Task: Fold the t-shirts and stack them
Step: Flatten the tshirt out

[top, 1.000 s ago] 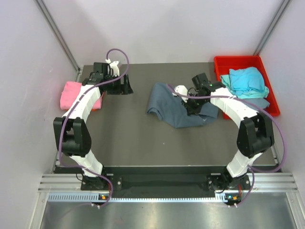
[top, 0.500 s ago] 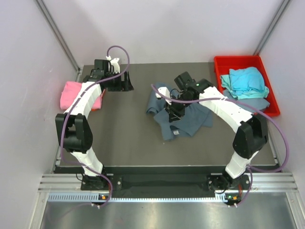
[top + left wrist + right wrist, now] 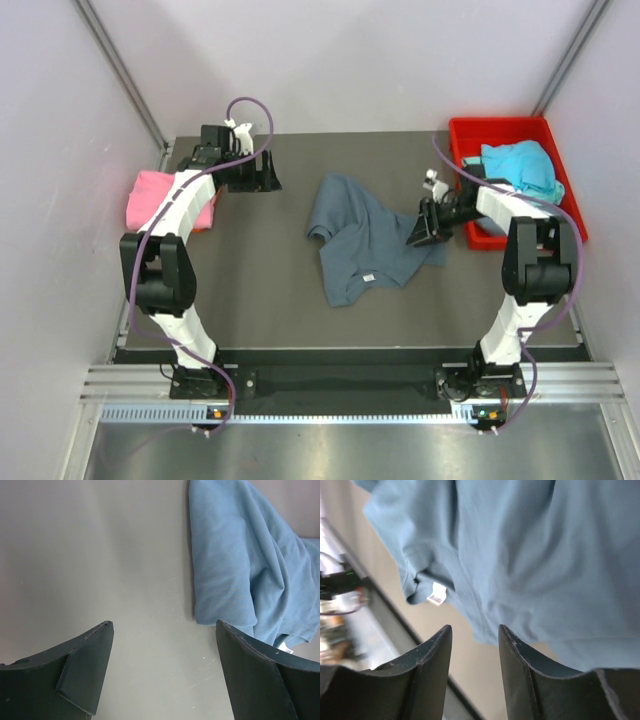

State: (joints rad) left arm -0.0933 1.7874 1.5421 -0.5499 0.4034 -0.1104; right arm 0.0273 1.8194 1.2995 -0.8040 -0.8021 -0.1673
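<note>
Left gripper [image 3: 162,625] hangs jaws spread wide over the table [image 3: 100,555] beside the blue-grey t-shirt [image 3: 365,240], right gripper [image 3: 475,628] at its right edge, jaws slightly apart

You will find no legible text, number, brand or sign in any view. The only label present is a small white tag [image 3: 368,277] on the grey-blue t-shirt [image 3: 365,240], toward the shirt's near edge in the top view. It is too small there to read. The right wrist view shows the same tag on the shirt, blurred and likewise unreadable.
</note>
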